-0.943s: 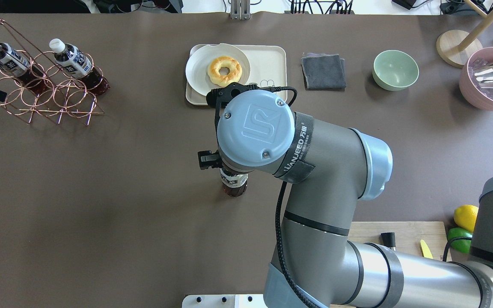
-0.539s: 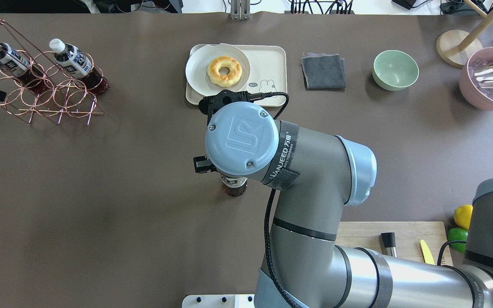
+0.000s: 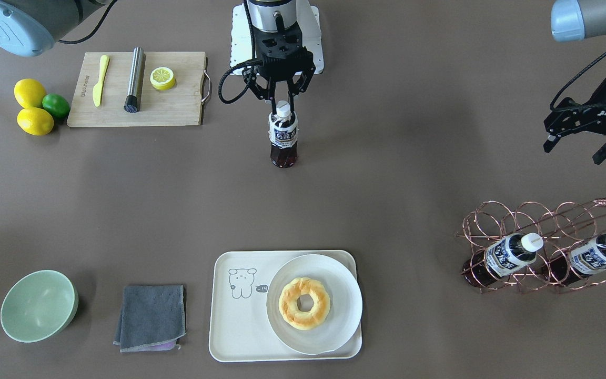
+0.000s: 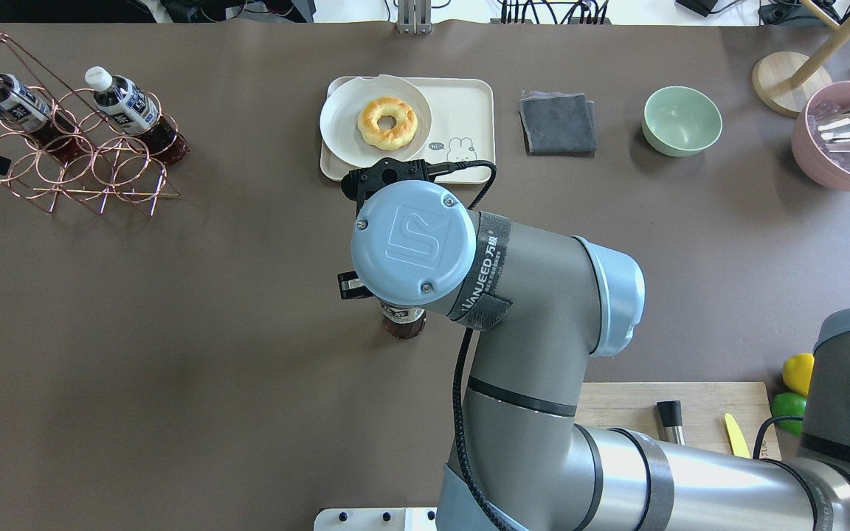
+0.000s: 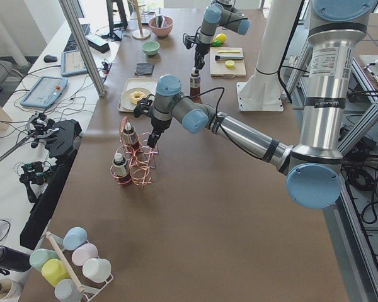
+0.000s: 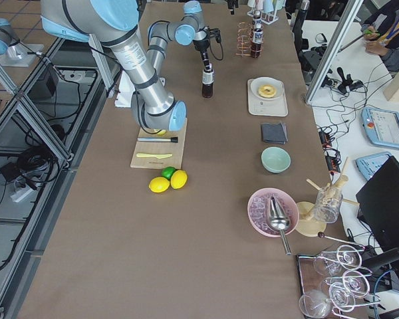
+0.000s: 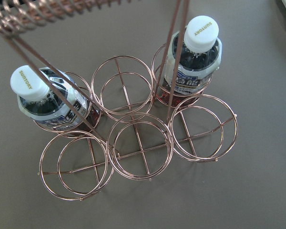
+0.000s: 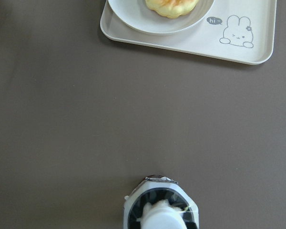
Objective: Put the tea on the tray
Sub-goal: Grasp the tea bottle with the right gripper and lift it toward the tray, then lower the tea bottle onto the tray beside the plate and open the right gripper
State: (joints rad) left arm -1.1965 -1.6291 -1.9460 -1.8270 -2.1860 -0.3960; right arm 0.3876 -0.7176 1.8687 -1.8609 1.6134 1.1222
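Note:
A tea bottle (image 3: 283, 138) stands upright on the brown table, white cap up. It also shows in the overhead view (image 4: 404, 322) and at the bottom of the right wrist view (image 8: 161, 214). My right gripper (image 3: 282, 103) hangs straight over it, closing, with a finger on each side of the cap. The cream tray (image 3: 234, 326) lies well away across the table and carries a white plate (image 3: 345, 300) with a donut (image 3: 304, 303); its bear corner is bare (image 8: 236, 36). My left gripper (image 3: 572, 150) is open and empty near the copper rack (image 3: 545, 221).
Two more tea bottles (image 7: 193, 52) (image 7: 45, 100) lie in the rack. A wooden cutting board (image 3: 177, 110) with a knife, a steel cylinder and a lemon half is beside the right arm. A grey cloth (image 3: 150, 316) and a green bowl (image 3: 37, 305) are on one side of the tray.
My right wrist has moved down a little, settling over the standing bottle. The bottle has not moved.

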